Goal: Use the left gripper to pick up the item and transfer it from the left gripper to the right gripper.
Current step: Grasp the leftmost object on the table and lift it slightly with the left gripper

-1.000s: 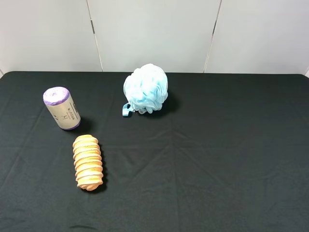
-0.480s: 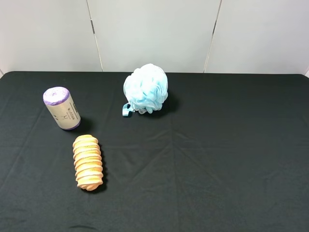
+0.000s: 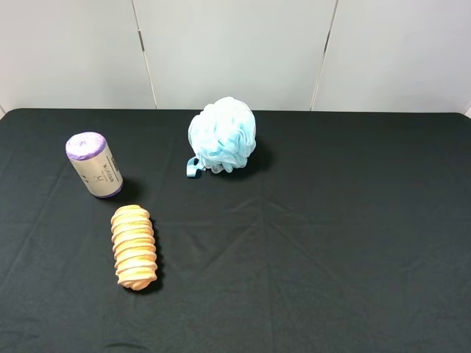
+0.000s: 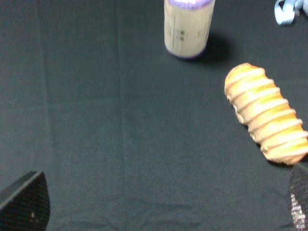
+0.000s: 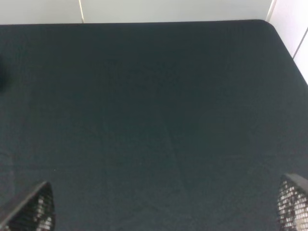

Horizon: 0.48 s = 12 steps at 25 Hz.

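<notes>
The item (image 3: 94, 165), a small roll with purple ends and a cream printed label, lies on the black cloth at the far left; it also shows in the left wrist view (image 4: 186, 26). Neither arm shows in the exterior high view. My left gripper (image 4: 161, 204) is open and empty, its fingertips (image 4: 26, 202) wide apart, well short of the item. My right gripper (image 5: 166, 207) is open and empty over bare cloth, with only its fingertips (image 5: 31, 209) showing.
A ridged orange loaf (image 3: 133, 246) lies just in front of the item, also seen in the left wrist view (image 4: 267, 114). A light-blue bath pouf (image 3: 221, 135) sits at the back centre. The black cloth (image 3: 331, 243) ends at a white wall behind.
</notes>
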Available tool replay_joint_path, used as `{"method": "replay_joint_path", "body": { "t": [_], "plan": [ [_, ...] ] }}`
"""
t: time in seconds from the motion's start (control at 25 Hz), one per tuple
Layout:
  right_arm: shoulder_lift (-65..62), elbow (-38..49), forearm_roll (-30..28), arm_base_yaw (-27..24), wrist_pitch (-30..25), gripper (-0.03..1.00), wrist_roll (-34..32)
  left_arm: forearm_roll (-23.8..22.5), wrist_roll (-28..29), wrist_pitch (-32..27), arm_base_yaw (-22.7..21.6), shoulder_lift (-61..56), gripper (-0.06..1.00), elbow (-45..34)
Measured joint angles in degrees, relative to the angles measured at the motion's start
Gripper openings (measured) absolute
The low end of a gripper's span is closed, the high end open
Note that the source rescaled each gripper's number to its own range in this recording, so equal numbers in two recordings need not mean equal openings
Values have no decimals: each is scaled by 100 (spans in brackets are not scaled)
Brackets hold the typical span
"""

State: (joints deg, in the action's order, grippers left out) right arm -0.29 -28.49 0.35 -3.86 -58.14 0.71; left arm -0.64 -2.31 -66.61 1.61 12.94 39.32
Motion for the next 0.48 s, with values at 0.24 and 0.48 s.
{"method": "replay_joint_path", "body": {
  "t": [0.24,0.48],
  "plan": [
    [0,0,0,0,0,100,0,0,0,-16,0,1369,97,813],
    [0,0,0,0,0,100,0,10,0,-16,0,2412,97,1410]
  ]
}}
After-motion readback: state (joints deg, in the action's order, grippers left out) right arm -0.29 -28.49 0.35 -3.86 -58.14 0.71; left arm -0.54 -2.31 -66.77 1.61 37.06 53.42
